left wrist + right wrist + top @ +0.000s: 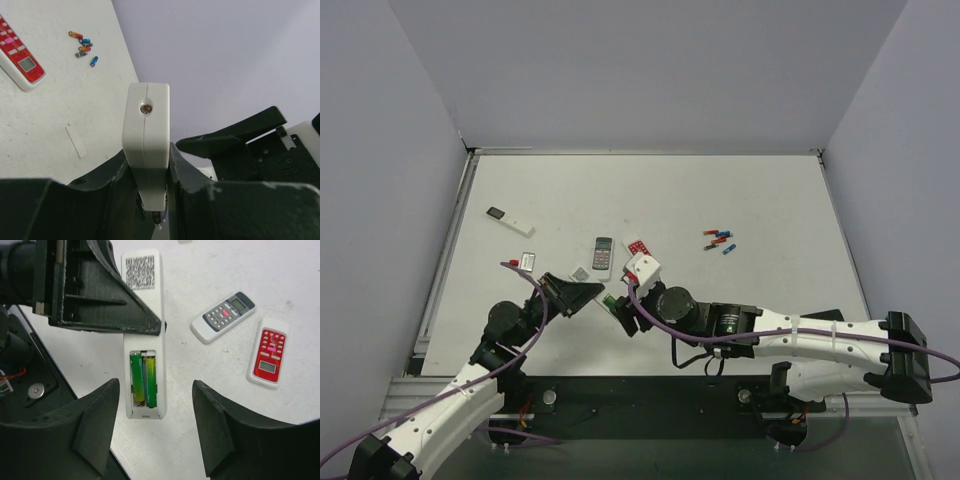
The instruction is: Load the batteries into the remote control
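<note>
My left gripper (147, 170) is shut on the white remote control (146, 125), seen end-on between its fingers. In the right wrist view the remote (144, 305) lies back side up, its battery bay uncovered. Two green batteries (143, 379) sit side by side in the bay. My right gripper (155, 430) is open and empty just over the remote's battery end, one finger on each side, not touching it. In the top view both grippers (595, 292) (623, 312) meet near the table's front, with green (608, 298) showing between them. Loose batteries (718, 240) lie to the right.
A grey-faced remote (223, 316) and a red remote (268, 351) lie just beyond the held one. A slim white stick with a black end (510, 221) lies at the far left. A small white strip (76, 141) lies on the table. Walls enclose the table.
</note>
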